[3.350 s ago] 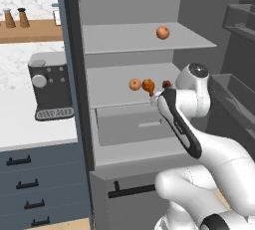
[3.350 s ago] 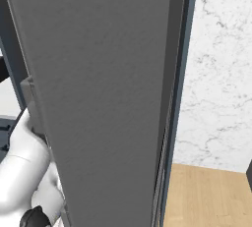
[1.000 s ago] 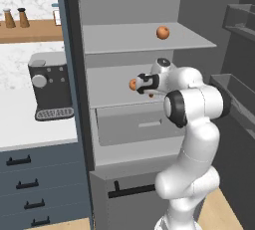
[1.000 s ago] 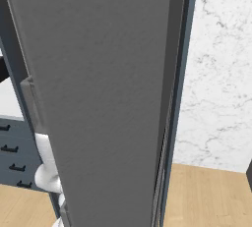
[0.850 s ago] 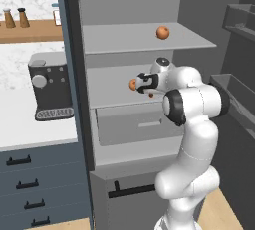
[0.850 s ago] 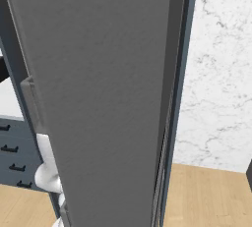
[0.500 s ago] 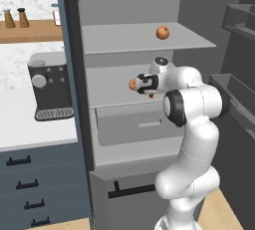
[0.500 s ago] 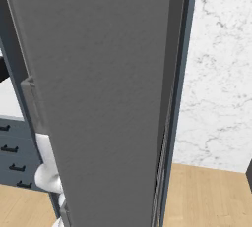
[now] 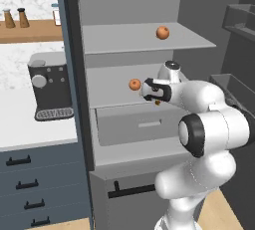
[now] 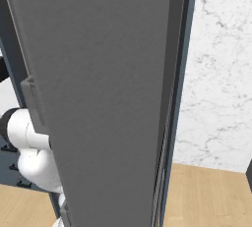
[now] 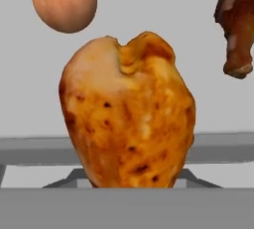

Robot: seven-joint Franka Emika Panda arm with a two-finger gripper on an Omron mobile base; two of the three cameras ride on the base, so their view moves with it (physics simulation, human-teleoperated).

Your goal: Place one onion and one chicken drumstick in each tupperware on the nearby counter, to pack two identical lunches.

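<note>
The end effector (image 9: 155,94), reached into the open fridge at the middle shelf, is clenched on a chicken drumstick (image 11: 130,116), which looms right in front of the hand camera. An onion (image 9: 134,84) sits just beside it, another onion (image 9: 162,32) on the shelf above. It looks gripped for carrying to a worktop (image 9: 30,124) tray.

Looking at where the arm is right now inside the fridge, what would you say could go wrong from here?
1. The gripper has closed on a chicken drumstick that looks bulky and uneven, so it may slip while being drawn out.
2. An onion and a second drumstick lie close by on the same shelf; pulling back could nudge them, and the round onion might roll.
3. The open fridge door stands near the arm, so a wide swing toward the counter could clip it.
</note>
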